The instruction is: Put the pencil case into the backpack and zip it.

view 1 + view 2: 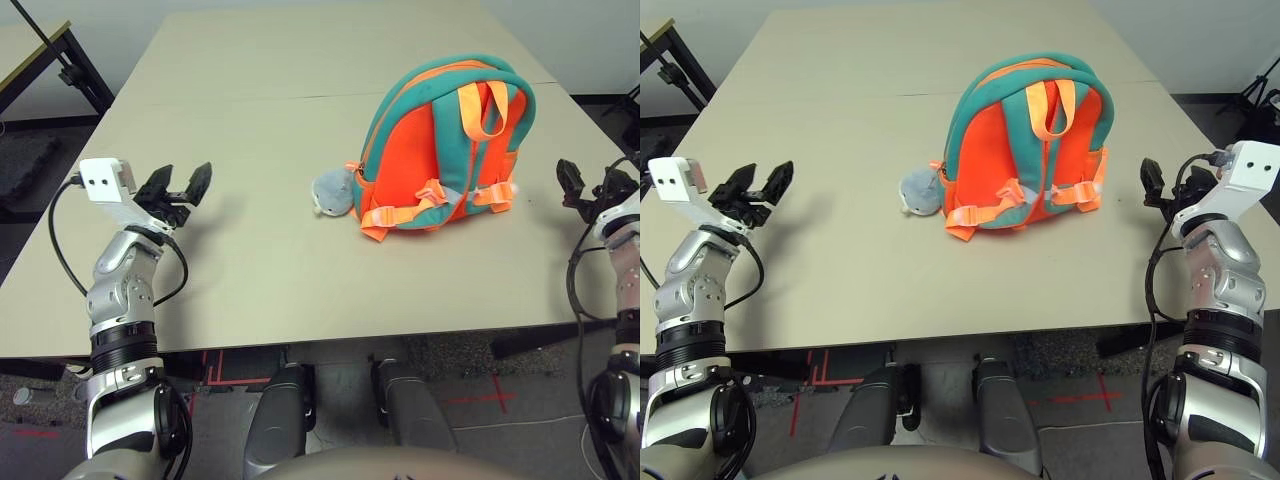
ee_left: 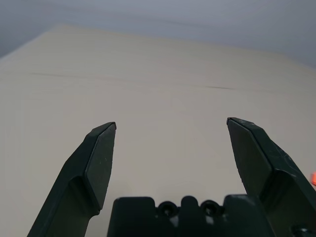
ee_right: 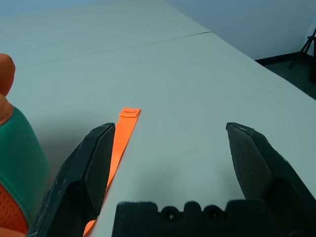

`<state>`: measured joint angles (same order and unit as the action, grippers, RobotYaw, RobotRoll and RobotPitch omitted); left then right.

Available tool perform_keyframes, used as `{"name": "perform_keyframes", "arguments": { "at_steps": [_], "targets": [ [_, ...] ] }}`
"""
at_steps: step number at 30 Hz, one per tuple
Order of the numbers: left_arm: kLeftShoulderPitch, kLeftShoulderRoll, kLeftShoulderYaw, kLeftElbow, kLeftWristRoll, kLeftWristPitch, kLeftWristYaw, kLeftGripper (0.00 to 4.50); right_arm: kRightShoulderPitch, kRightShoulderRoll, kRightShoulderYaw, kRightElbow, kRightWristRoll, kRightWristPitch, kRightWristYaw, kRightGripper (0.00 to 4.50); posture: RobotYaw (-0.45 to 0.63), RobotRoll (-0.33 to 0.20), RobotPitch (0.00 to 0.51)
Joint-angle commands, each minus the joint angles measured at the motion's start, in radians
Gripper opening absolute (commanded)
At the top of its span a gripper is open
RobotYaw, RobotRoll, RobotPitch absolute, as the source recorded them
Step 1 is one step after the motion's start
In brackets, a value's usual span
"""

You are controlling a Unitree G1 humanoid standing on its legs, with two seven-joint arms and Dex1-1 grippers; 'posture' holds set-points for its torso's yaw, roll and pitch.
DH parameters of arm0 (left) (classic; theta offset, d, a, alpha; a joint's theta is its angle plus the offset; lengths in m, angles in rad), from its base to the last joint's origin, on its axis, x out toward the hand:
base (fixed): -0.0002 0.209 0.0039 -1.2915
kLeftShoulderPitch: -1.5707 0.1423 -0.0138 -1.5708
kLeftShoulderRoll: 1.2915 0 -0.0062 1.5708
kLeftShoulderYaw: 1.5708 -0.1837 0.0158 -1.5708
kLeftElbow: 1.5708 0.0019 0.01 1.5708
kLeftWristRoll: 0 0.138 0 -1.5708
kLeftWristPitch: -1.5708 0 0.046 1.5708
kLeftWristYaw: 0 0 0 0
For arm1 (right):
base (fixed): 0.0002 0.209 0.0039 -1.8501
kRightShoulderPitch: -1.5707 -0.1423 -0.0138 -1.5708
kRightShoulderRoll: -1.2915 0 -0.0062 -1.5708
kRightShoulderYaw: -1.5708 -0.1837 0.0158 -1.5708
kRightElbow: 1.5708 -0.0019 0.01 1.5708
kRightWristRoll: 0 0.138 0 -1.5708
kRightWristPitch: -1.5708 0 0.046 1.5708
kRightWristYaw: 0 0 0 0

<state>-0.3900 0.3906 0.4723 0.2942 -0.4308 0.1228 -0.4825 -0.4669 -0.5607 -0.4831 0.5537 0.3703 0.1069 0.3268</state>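
The backpack point(image 1: 440, 150) stands on the table right of centre, strap side towards me, orange with teal trim. Its grey plush charm point(image 1: 333, 194) rests on the table against its left side. The pencil case shows in none of the views. Near the table's left edge my left gripper point(image 1: 183, 178) hovers open and holds nothing; its wrist view shows only bare tabletop between the fingers point(image 2: 101, 153). My right gripper point(image 1: 592, 185) stands open and empty at the right edge, clear of the backpack. In the right wrist view a loose orange strap end point(image 3: 123, 133) lies by one finger.
A seam point(image 1: 250, 97) runs across the beige table point(image 1: 250, 260) behind the backpack. A second table with a black frame point(image 1: 70, 65) stands at the far left. A black stand point(image 1: 1258, 95) is on the floor at the far right.
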Motion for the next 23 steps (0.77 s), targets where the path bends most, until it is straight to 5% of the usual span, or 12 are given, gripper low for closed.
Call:
{"name": "perform_keyframes", "arguments": {
  "at_steps": [1,23],
  "targets": [
    [0.012,0.017,0.006,0.036,0.008,-0.03,0.012,4.5,-0.01,0.009,0.006,0.027,-0.009,-0.023,-0.004,4.47,-0.09,0.0,0.195],
    [0.006,0.047,-0.023,0.113,0.006,-0.1,-0.001,4.5,-0.074,-0.005,0.038,0.119,-0.03,-0.078,0.035,4.47,-0.07,0.0,0.154]
  ]
}}
